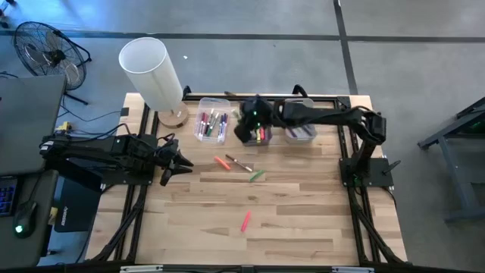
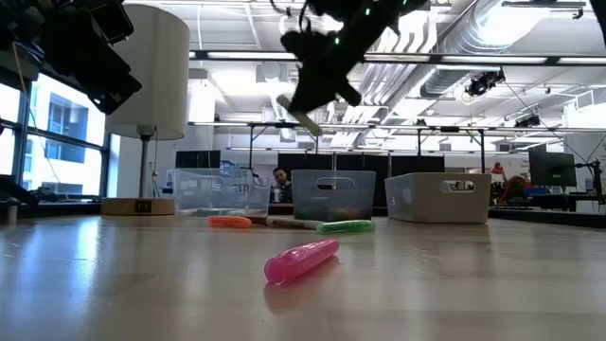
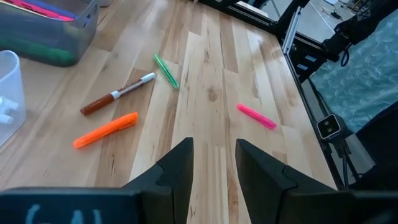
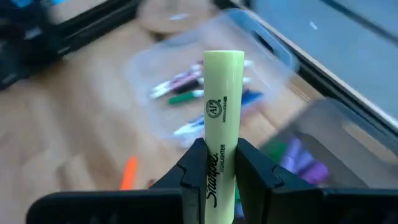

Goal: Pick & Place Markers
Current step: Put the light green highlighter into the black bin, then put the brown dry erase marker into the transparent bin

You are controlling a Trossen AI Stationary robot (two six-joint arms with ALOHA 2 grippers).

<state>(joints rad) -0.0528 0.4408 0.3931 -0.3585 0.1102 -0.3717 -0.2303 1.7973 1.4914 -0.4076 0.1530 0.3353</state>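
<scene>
Your yellow highlighter sits clamped in the right gripper, raised above the middle bin. It's light, stiff and smooth-barrelled, so mid-barrel is the safest hold; it could slip endwise. Mind the bin walls as you lower it. Four markers lie loose on the open table, three of them close together. The left gripper waits at the left, fingers apart.
</scene>
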